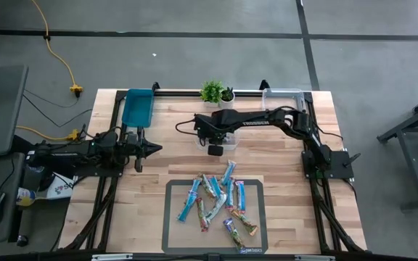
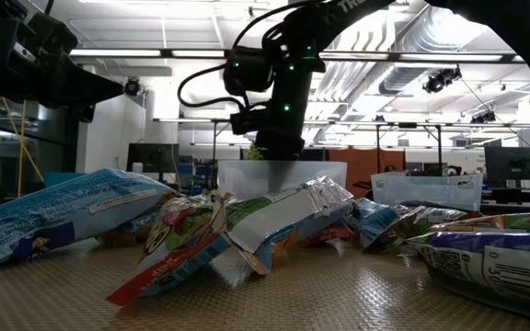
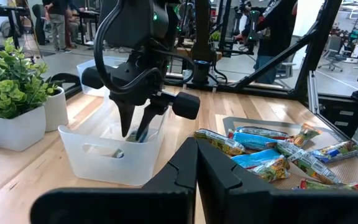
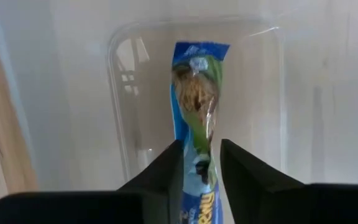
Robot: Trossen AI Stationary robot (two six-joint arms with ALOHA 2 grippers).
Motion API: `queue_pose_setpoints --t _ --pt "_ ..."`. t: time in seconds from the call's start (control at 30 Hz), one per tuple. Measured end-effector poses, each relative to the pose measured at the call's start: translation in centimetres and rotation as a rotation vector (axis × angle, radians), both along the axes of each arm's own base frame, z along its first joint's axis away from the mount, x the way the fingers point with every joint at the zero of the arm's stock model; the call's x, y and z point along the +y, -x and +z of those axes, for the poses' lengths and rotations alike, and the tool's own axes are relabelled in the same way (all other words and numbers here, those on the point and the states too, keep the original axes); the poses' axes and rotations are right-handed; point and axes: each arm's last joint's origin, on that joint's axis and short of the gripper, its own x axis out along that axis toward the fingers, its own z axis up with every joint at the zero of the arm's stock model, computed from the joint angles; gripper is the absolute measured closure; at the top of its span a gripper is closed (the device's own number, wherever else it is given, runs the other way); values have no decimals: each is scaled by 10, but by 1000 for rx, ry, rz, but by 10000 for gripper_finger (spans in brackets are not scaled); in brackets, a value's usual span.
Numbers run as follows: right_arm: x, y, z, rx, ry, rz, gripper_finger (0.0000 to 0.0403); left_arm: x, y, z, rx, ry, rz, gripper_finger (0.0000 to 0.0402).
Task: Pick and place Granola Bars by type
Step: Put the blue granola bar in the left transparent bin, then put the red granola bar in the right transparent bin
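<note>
A clear plastic bin (image 1: 210, 140) stands on the table's far middle. My right gripper (image 4: 201, 162) points steeply down into it, with its fingers a little apart. One granola bar (image 4: 194, 93), blue and green with a see-through window, runs from between those fingers onto the bin's floor. Several more granola bars (image 1: 216, 203) lie heaped on a grey mat (image 1: 173, 217) near the front edge. My left gripper (image 1: 153, 148) waits shut and level at the table's left side, holding nothing. My right gripper has its fingers (image 4: 166, 168) on either side of the bar's near end (image 4: 199, 165), coming from above and along the bar. The bar's far end (image 4: 199, 53) lies on the bin's floor. I cannot tell whether the fingers touch the wrapper.
A blue bin (image 1: 136, 107) stands at the far left and another clear bin (image 1: 281, 98) at the far right. Two small potted plants (image 1: 216, 93) stand just behind the middle bin. Bare wood lies between the bins and the mat.
</note>
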Motion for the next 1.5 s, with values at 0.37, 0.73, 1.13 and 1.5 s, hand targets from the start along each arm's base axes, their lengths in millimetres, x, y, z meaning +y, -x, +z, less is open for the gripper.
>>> queue_pose_setpoints --t 0.37,0.73,1.13,1.5 --pt "-2 -3 32 16 41 -10 266 0 0 0 0 0 0 400" --pt "11 -16 122 -208 -39 -34 262 0 0 0 0 0 0 400" --pt "71 -1 183 -366 -304 63 262 0 0 0 0 0 0 400" --pt "177 13 169 -209 -356 173 262 0 0 0 0 0 0 400"
